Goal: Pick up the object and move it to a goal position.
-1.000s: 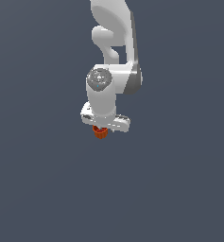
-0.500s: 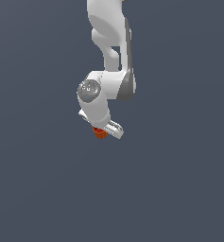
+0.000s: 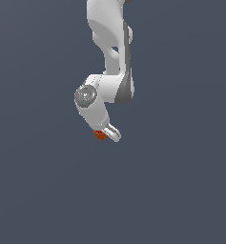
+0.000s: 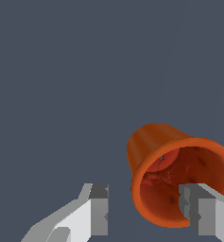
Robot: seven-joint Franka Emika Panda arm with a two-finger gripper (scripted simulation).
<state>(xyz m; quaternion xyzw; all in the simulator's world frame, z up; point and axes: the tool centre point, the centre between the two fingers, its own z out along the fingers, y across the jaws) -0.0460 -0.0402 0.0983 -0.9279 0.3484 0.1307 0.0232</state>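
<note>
Orange cup (image 4: 177,182) looks hooked by one of my spread fingers (image 4: 205,212) inside its rim, so tilting could drop it.

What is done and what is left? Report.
Done: the gripper has come over the object, which still stands where it was. In hand: nothing; the fingers are open, and one only appears in front of the object's mouth. Left: lining up, gripping and lifting it, then carrying it to the goal, which neither view shows.
</note>
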